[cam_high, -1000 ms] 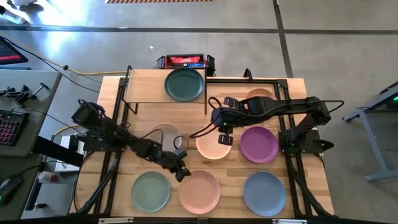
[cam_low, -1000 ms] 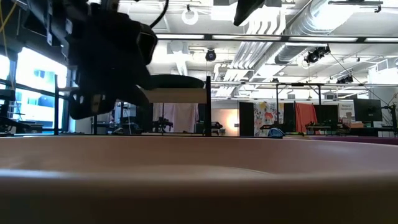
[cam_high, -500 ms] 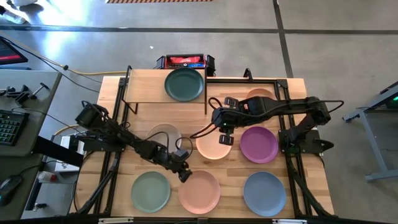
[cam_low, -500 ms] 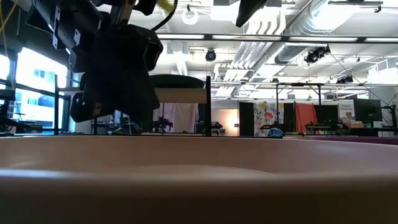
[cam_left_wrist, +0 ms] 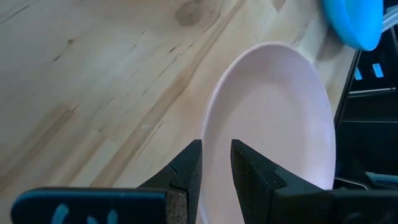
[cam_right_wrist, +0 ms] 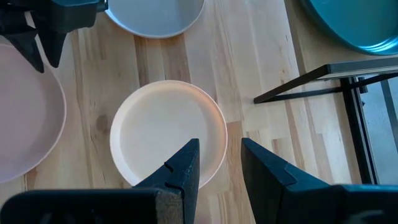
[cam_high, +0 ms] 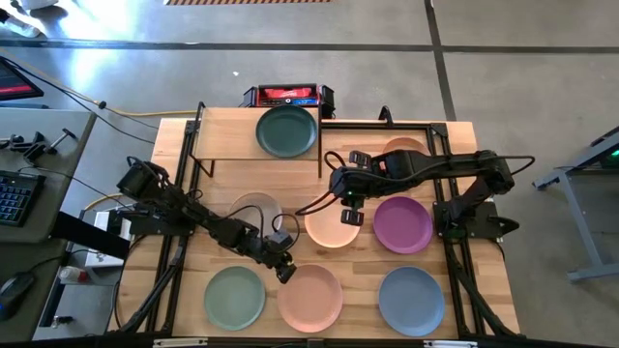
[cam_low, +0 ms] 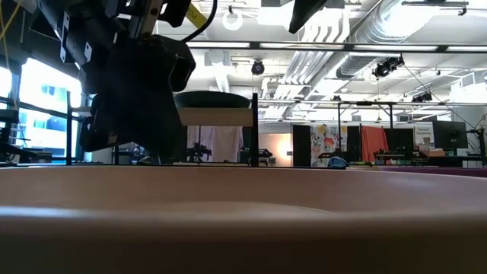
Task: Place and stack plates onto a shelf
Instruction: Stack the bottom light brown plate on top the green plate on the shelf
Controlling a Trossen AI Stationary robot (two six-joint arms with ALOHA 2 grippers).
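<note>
The light-wood counter (cam_high: pixel 174 145) carries the small raised wooden shelf (cam_high: pixel 227 140) at its far edge, one round teal plate (cam_high: pixel 286 131) already on it. Over the past second the left gripper (cam_high: pixel 283 272) has dropped to the round pink plate (cam_high: pixel 309 298) at the near edge, jaws narrowly apart astride its rim, holding nothing; a pickup seems imminent. The right gripper (cam_high: pixel 350 215) hovers open and empty over the round peach plate (cam_high: pixel 332 228). Neighbouring plates crowd both.
</note>
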